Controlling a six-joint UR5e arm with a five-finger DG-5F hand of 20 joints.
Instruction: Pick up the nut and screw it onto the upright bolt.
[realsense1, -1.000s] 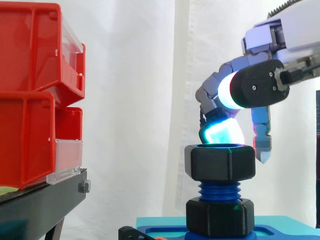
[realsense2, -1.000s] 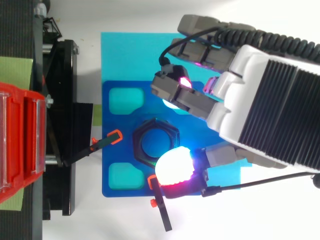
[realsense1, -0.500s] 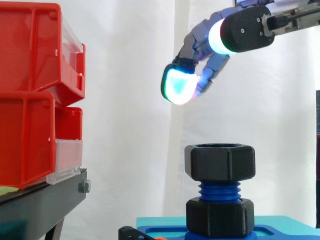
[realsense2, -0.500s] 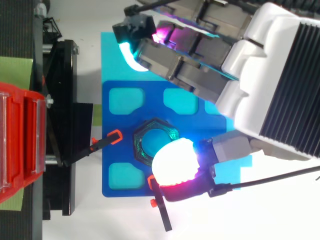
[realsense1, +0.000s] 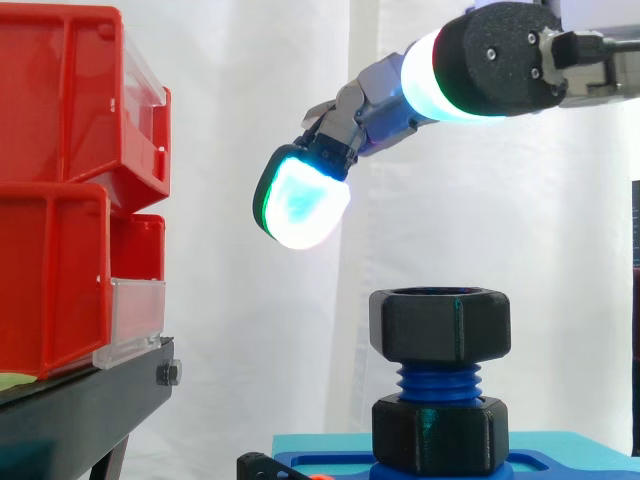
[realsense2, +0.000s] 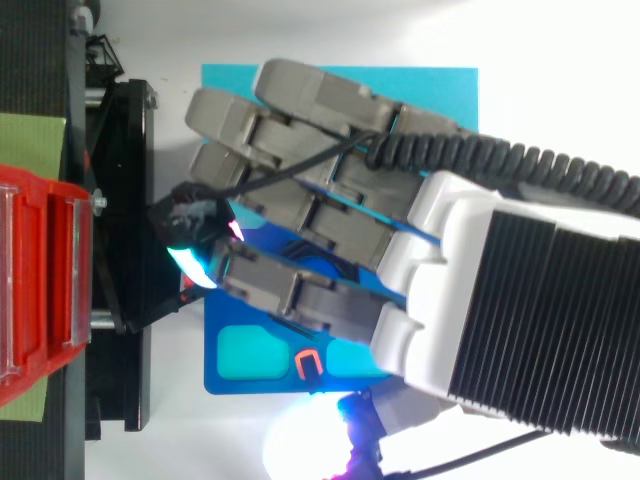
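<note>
Two black hex pieces sit on the blue bolt (realsense1: 437, 380) in your side view: the nut (realsense1: 440, 325) at the top of the thread and a lower hex (realsense1: 440, 432) at its foot, with bare thread between them. The bolt stands upright on the blue plate (realsense1: 560, 465). The hand (realsense1: 490, 60) hangs at about 12 to 1 o'clock of the nut, well apart from it. Its fingers are stretched out straight and hold nothing. You see one glowing fingertip (realsense1: 300, 200) at about 10 o'clock of the nut, also apart from it. Red bins (realsense1: 60, 190) sit on the black stand (realsense1: 80, 410) at 9 o'clock.

From above, the hand (realsense2: 470, 290) lies spread over the plate (realsense2: 235, 355), fingers (realsense2: 300, 200) reaching toward 9 o'clock, where the bins (realsense2: 40, 290) are. A cyan mat (realsense2: 240, 80) shows at the plate's 12 o'clock edge. An orange clip (realsense2: 308, 365) sits at its 6 o'clock edge.
</note>
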